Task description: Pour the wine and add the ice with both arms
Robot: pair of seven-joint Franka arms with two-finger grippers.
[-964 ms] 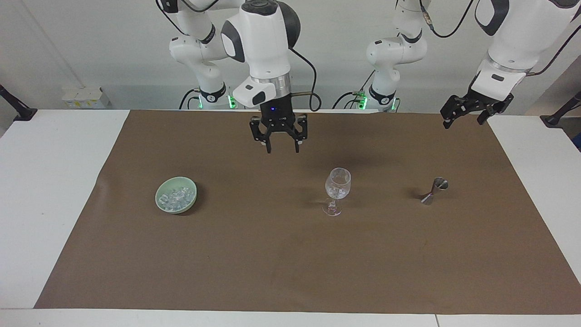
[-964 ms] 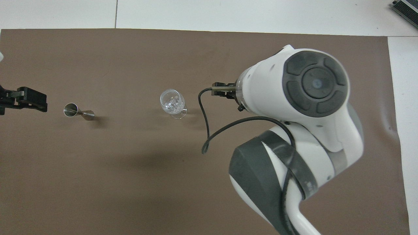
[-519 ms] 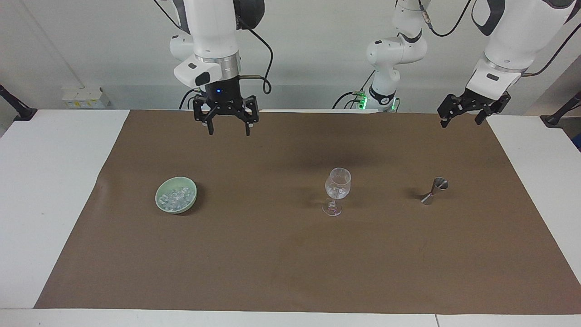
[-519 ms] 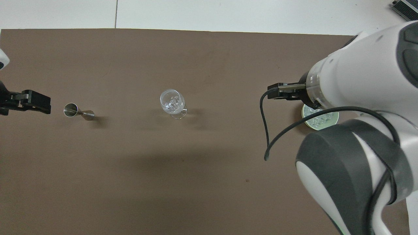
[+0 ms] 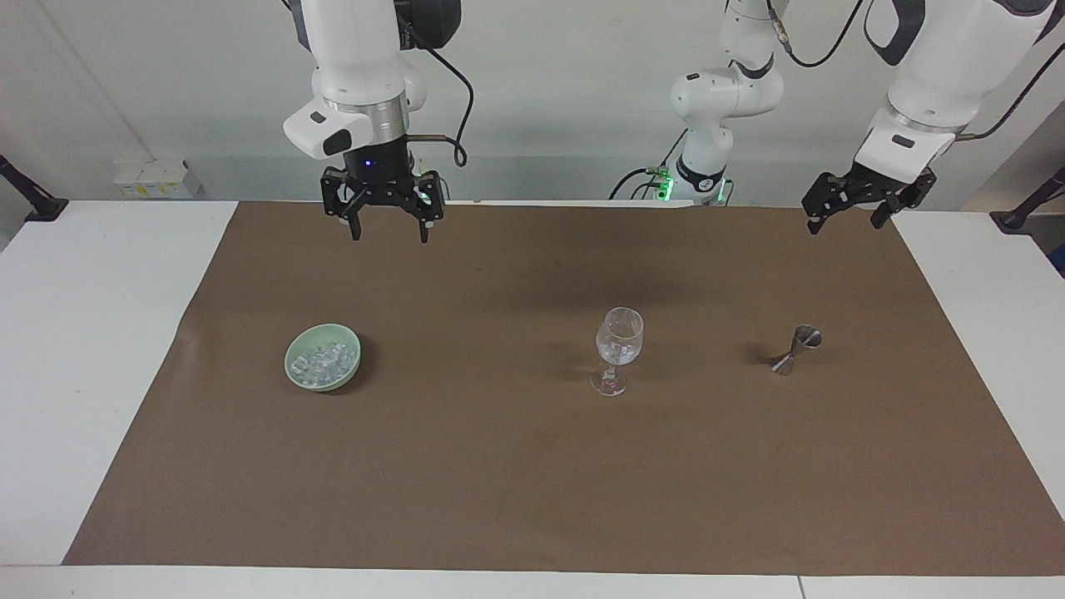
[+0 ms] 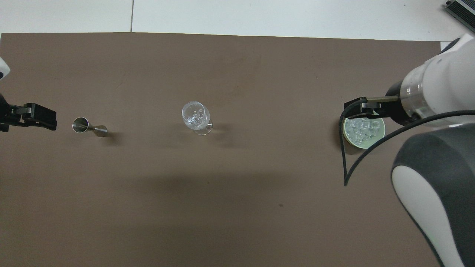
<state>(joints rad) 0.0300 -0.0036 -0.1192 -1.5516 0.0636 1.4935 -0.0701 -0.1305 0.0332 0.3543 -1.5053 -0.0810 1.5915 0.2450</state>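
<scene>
In the facing view, left to right: the right gripper (image 5: 383, 225) hangs at the upper left of the frame, raised over the brown mat (image 5: 532, 466) near its top edge, fingers spread apart and holding nothing. Below it, at the left of centre, a pale green bowl (image 5: 293, 372) holds the ice (image 5: 323, 359), a heap of small clear cubes that are hard to count. Right of centre stands the wine glass (image 5: 619, 349), upright; something clear glints in its bowl, but what it is cannot be made out. Further right a small metal jigger (image 5: 795, 349) stands on the mat. At the upper right the left gripper (image 5: 849, 216) waits raised over the mat's corner, fingers apart and empty.

In the overhead view the order is reversed: the left gripper is cut off by the left frame edge, and the right arm's wrist (image 6: 430, 92) covers part of the bowl at the right
</scene>
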